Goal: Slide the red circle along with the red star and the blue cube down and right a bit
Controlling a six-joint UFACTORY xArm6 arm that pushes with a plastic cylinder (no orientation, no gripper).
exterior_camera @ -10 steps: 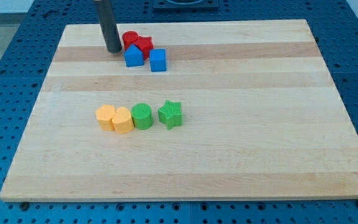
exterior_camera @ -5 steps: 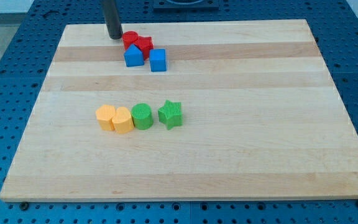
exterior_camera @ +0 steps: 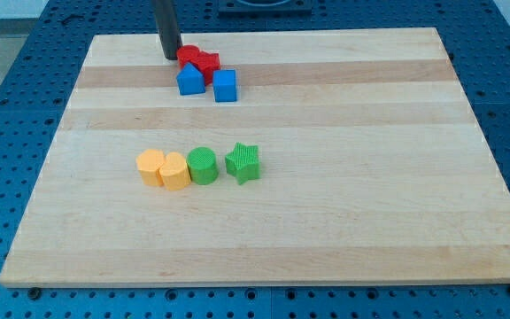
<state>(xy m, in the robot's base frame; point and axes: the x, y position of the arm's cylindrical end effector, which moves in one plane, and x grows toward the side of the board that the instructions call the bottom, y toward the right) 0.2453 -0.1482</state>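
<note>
My tip [exterior_camera: 172,57] is near the view's top, just left of the red circle [exterior_camera: 188,56] and touching or nearly touching it. The red star [exterior_camera: 206,62] sits right against the circle on its right. The blue cube [exterior_camera: 225,86] lies just below and right of the star. A second blue block with a peaked top [exterior_camera: 189,79] sits directly below the red circle, left of the cube. All stand on the wooden board [exterior_camera: 326,177].
Lower down, a row of blocks runs left to right: a yellow block [exterior_camera: 150,166], a second yellow block [exterior_camera: 174,171], a green cylinder [exterior_camera: 203,165] and a green star [exterior_camera: 243,162]. The board's top edge is just above my tip.
My tip moved up and to the right, from left of the blue peaked block to beside the red circle. The red blocks look nudged slightly right.
</note>
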